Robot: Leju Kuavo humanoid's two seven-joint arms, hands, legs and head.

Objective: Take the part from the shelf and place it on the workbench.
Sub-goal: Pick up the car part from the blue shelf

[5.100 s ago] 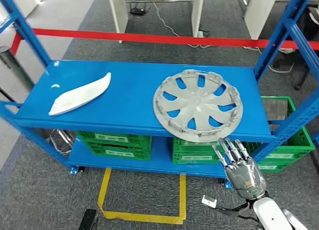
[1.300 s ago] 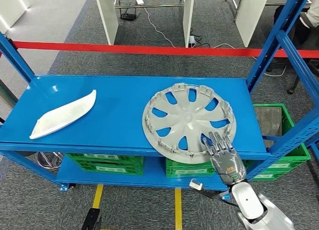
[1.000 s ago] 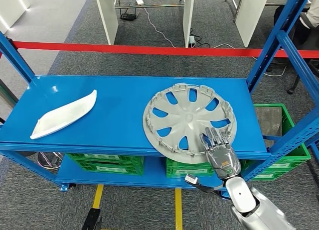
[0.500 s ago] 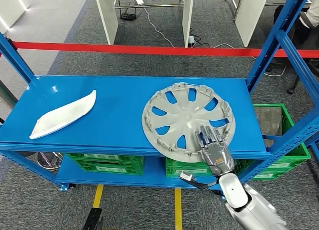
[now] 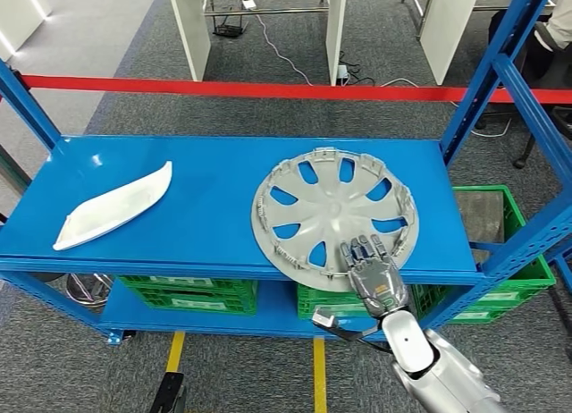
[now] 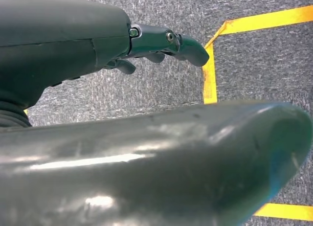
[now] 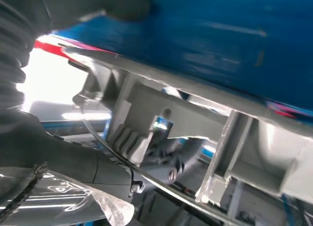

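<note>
Two parts lay on the top deck of the blue steel shelf point(image 5: 202, 207): a round silver-grey plastic wheel cover point(image 5: 333, 212) toward the right, and a long white curved trim piece point(image 5: 114, 205) well apart from it on the left; the wheel cover sat flat with its near rim jutting just past the shelf's front lip, which I judged was what made it reachable from below and in front. The robot's right hand point(image 5: 372, 272) rested at that overhanging edge, fingers laid over the top of the rim; from the right wrist view the thumb point(image 7: 70, 160) seemed to sit under the ribbed underside of the cover point(image 7: 184, 113), so it looked like a pinch across the rim, though whether it had truly clamped I could not tell; the cover lay flat on the deck, not lifted. The left hand point(image 6: 158, 42) hung down beside the body over grey carpet and yellow floor tape point(image 6: 210, 74), fingers loosely straight and holding nothing. Green plastic crates point(image 5: 196, 283) stood on the lower deck; a red barrier tape point(image 5: 202, 87) ran behind the shelf; white desks showed beyond it.
</note>
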